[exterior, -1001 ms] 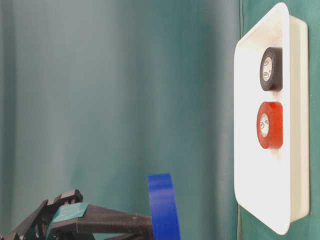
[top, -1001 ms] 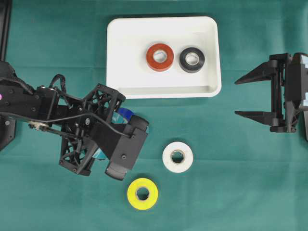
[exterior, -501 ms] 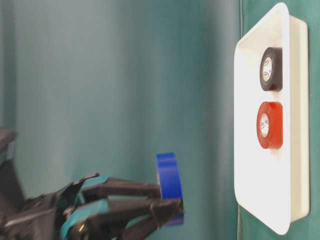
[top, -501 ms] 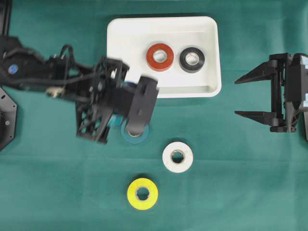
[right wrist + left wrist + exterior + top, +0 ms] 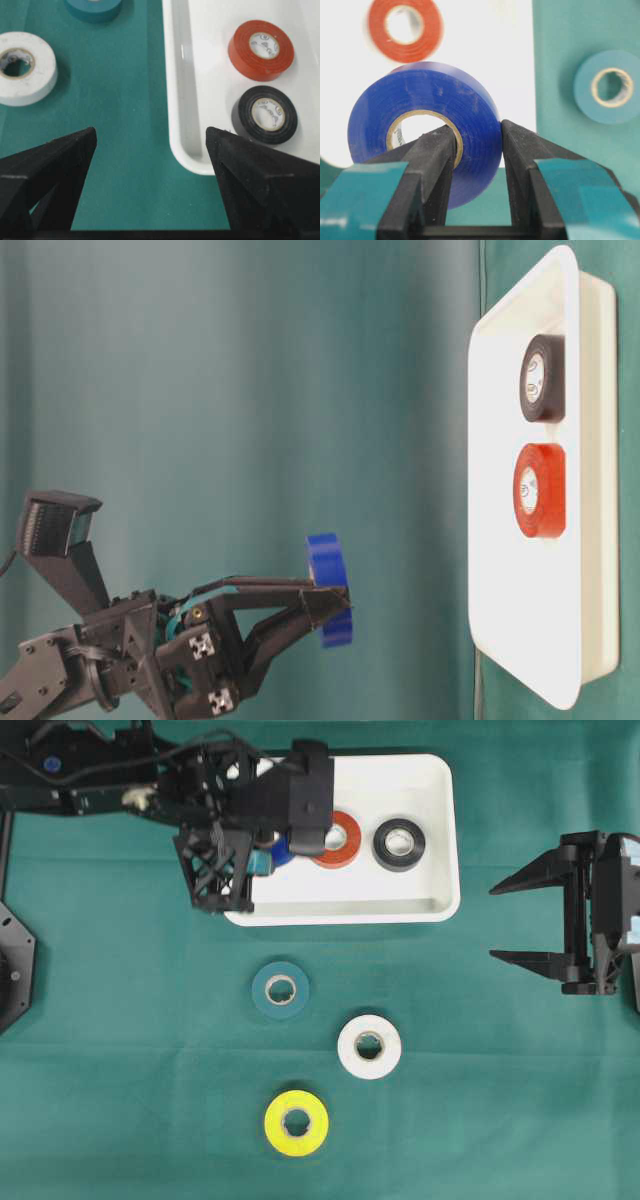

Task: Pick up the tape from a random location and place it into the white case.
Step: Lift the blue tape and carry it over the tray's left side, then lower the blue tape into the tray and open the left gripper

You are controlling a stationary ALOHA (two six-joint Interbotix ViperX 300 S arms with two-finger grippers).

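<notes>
Six rolls of tape total: red (image 5: 334, 838) and black (image 5: 399, 844) lying in the white case (image 5: 430, 820), teal (image 5: 280, 990), white (image 5: 369, 1047) and yellow (image 5: 296, 1122) on the green tabletop (image 5: 480, 1070). The blue roll (image 5: 425, 125) is pinched upright in the left fingers (image 5: 437, 165), one through its hole, one outside. It hangs over the case's left end beside red (nothing blocking); the right fingers (image 5: 50, 165) are spread wide, holding nothing.

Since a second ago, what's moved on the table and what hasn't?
The left pincer, clamped on the blue tape, swung up from the cloth to over the white case, uncovering a teal roll. The right pincer, the other rolls and the case stayed put.
</notes>
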